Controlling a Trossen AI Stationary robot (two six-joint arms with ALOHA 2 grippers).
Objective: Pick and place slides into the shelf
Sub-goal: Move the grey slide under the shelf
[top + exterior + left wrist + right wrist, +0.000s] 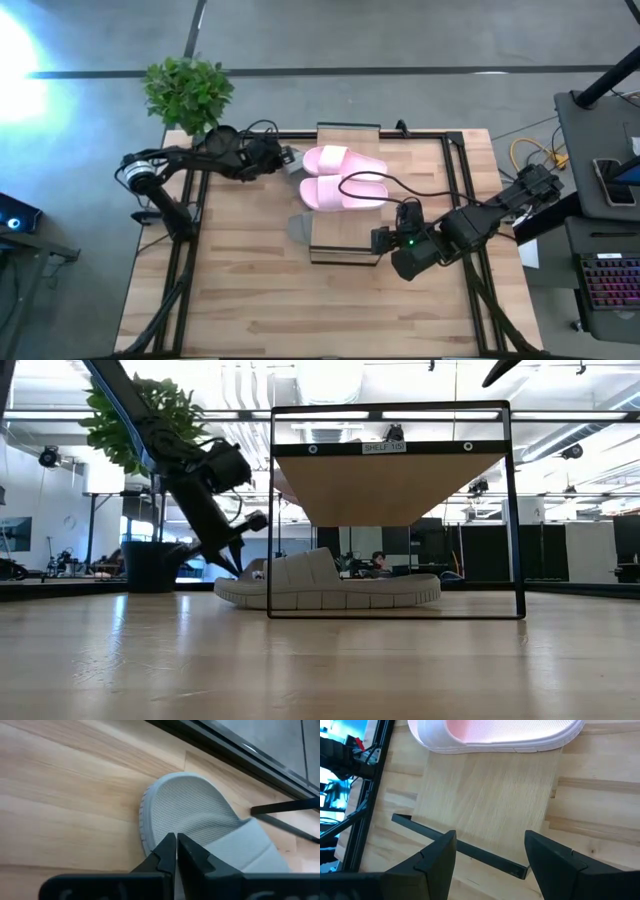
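Observation:
Two pale pink slides (340, 160) (345, 193) lie side by side on the shelf's (345, 238) plank top. A grey-green slide (330, 590) rests sole down on the table under the shelf. The toe of another (298, 228) sticks out at the shelf's left side. My left gripper (176, 840) (290, 162) is shut at the toe end of the grey-green slide (190, 815), just left of the shelf. My right gripper (490, 855) is open and holds nothing. It hovers over the shelf's near end (490, 795), with a pink slide (495, 732) beyond it. My left gripper has its shut fingertips (169, 845) at the toe end of the grey-green slide's footbed (165, 822). They slant down from the table's left. Whether they touch it, I cannot tell. The slide lies flat on the table.
A potted plant (188, 90) stands at the table's far left corner. Black frame rails (195, 230) run along both table sides. A black cable (400, 185) loops over the pink slides. Bare wood (300, 310) lies toward the near edge. A desk with a keyboard (610, 280) is on the right.

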